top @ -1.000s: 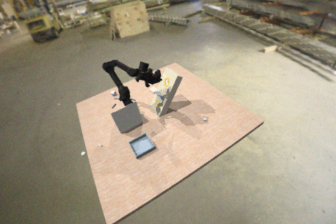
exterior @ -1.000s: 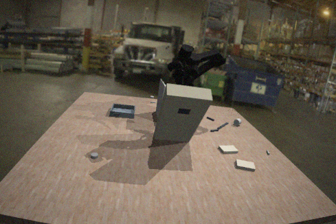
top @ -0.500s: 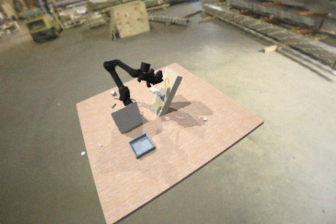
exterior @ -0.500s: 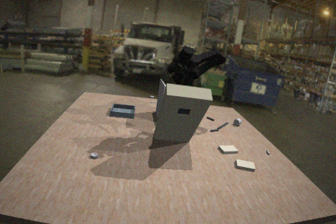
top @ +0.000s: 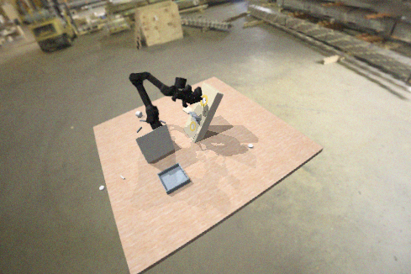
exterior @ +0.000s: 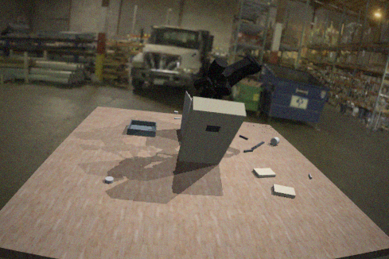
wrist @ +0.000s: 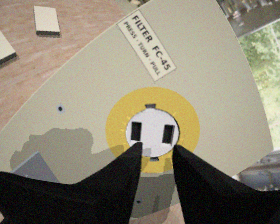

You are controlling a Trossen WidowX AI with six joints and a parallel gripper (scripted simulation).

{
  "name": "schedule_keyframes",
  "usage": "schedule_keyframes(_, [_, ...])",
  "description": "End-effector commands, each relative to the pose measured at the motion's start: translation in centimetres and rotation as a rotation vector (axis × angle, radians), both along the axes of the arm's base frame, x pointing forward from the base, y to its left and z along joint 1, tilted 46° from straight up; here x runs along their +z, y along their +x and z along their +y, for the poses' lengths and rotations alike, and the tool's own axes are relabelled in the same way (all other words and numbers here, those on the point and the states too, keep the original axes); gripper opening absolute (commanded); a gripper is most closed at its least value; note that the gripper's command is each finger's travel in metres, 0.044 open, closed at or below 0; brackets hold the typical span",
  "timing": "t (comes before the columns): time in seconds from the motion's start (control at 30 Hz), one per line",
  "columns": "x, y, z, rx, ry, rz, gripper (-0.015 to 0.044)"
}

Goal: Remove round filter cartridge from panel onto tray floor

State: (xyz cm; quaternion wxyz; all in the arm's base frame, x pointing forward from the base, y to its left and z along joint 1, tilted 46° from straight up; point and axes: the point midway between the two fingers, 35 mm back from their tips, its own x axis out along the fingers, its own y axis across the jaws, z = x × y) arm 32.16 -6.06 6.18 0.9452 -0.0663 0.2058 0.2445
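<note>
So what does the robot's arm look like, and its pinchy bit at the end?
The arm is all matte black: thin, rounded links joined by chunkier joints, rising from a small black base. No cables, stickers or writing show on it. The tool is black too, with two flat fingers that taper to blunt, wedge-shaped tips like a beak.
</note>
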Motion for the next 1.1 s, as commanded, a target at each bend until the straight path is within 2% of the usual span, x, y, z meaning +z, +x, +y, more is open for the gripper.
schedule_keyframes(0.0, [-0.4,0.51,0.44,-0.003,0.004,0.005,0.0105])
schedule_keyframes(1.07, [-0.85,1.28,1.0,-0.004,0.007,0.001,0.0105])
